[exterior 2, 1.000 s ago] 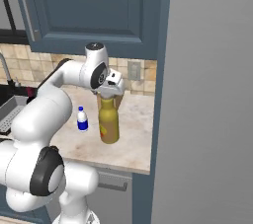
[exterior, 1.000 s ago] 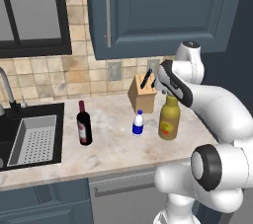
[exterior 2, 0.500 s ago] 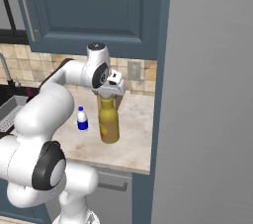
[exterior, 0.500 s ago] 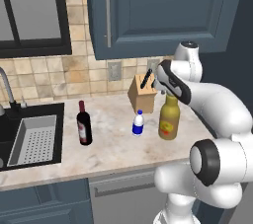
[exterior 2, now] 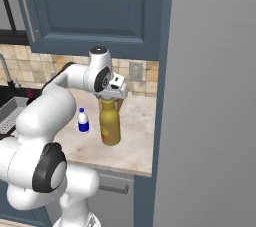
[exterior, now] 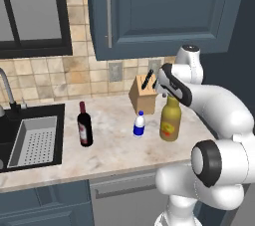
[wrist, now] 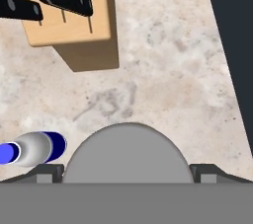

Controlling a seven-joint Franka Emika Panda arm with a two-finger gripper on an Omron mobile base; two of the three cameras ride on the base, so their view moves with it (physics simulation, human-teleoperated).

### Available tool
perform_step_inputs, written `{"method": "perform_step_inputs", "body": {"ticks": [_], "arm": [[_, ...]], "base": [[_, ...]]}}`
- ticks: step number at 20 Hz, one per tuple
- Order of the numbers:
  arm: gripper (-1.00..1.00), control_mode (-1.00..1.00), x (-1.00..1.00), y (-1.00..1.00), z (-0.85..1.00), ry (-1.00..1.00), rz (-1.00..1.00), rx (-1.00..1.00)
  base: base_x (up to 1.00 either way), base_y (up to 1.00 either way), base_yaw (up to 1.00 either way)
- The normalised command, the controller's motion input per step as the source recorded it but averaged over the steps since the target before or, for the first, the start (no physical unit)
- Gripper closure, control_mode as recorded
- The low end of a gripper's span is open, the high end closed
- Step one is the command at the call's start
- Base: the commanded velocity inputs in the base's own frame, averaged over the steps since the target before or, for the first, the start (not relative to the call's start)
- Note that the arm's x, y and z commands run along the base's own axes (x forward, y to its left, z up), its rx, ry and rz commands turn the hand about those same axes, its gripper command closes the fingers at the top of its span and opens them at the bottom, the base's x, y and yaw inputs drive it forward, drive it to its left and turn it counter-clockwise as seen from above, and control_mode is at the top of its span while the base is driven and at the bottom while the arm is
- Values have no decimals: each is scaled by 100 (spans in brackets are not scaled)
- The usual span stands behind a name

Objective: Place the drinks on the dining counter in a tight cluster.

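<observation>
While the end effector (exterior: 171,95) hangs directly over the grey cap of the tall mustard-yellow bottle with a yellow-red label (exterior: 170,120), its fingers (wrist: 48,171) stand spread wide on either side of the cap (wrist: 128,153) and grip nothing. Along the marble counter (exterior: 114,145), from left to right: a black sink with a perforated grey basin (exterior: 33,140) at the left end; a dark wine bottle with a red top (exterior: 84,125), upright just beside the sink; a small clear bottle with a blue label and blue cap (exterior: 139,124), upright near the centre; then the mustard-yellow bottle, upright near the right edge. Behind these two, against the tiled wall, stands a wooden knife block with black-handled knives (exterior: 143,93).
</observation>
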Motion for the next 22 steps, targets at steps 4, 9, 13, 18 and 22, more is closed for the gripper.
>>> {"method": "perform_step_inputs", "body": {"ticks": [4,9,13,18,22], "arm": [[-100,-100,0,0,-4,0,0,0],[-100,-100,0,0,0,0,0,0],[-100,-100,0,0,0,0,0,0],[100,-100,0,0,0,1,0,0],[100,-100,0,0,0,0,0,0]], "base": [[0,0,0],[0,0,0],[0,0,0],[0,0,0],[0,0,0]]}}
